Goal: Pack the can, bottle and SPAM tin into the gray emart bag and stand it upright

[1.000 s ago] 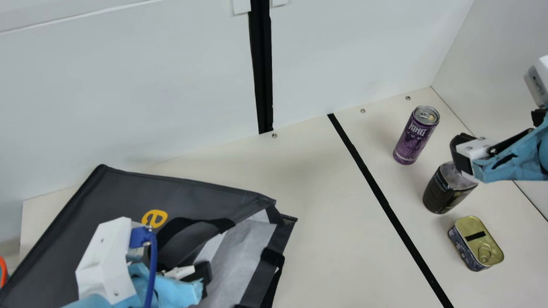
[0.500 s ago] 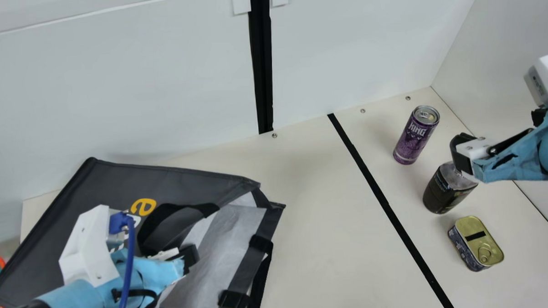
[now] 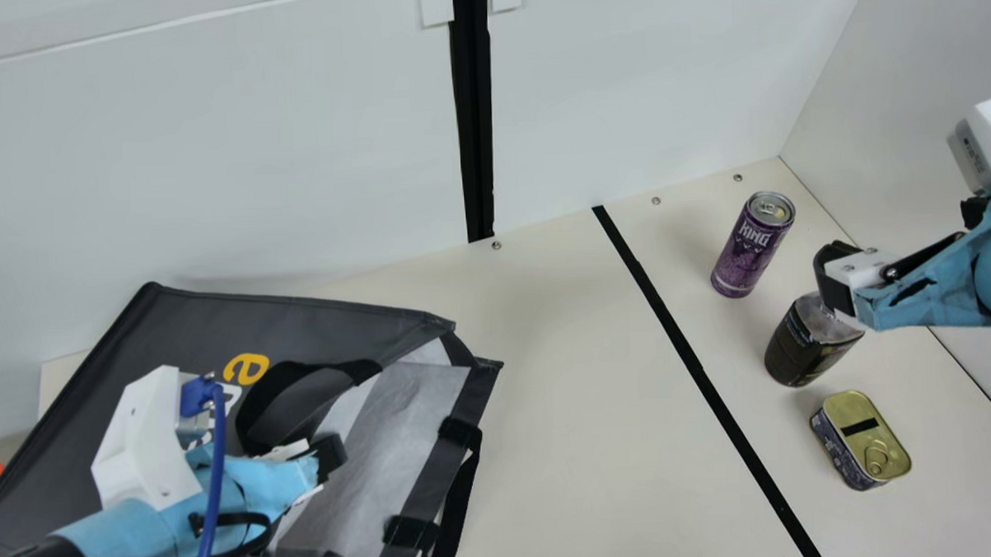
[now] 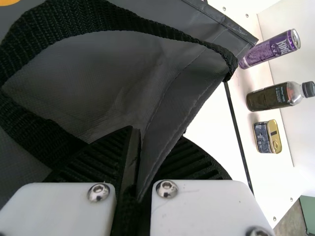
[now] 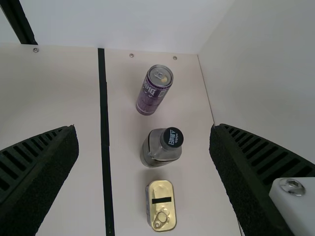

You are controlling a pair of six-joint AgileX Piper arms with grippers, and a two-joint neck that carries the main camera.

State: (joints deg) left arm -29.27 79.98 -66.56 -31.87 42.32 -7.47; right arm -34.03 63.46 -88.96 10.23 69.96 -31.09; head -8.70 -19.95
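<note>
We see the gray emart bag lying over on the tabletop, its logo panel uppermost, its pale lining showing through a mouth turned toward the three goods. At that mouth, the left tool pinches the logo panel's edge, the fabric running between its ribbed fingers. The relation to note is between this pinched edge and the opposite rim of the bag: the rim lies on the goods' side of the tool, roughly alongside the edge and apart from it. We judge that the step in hand is setting the bag and its mouth for loading, so the left arm, the nearer to the bag, would need to draw its edge away from that rim; a pull along the edge might merely drag the whole bag. Beyond the bag's mouth side, across the black strip, stand the can and the bottle, with the SPAM tin lying lid up; the bottle is between the other two. Farthest from the bag, the right tool is spread wide and empty above the bottle, making the right arm the likelier one to load.
</note>
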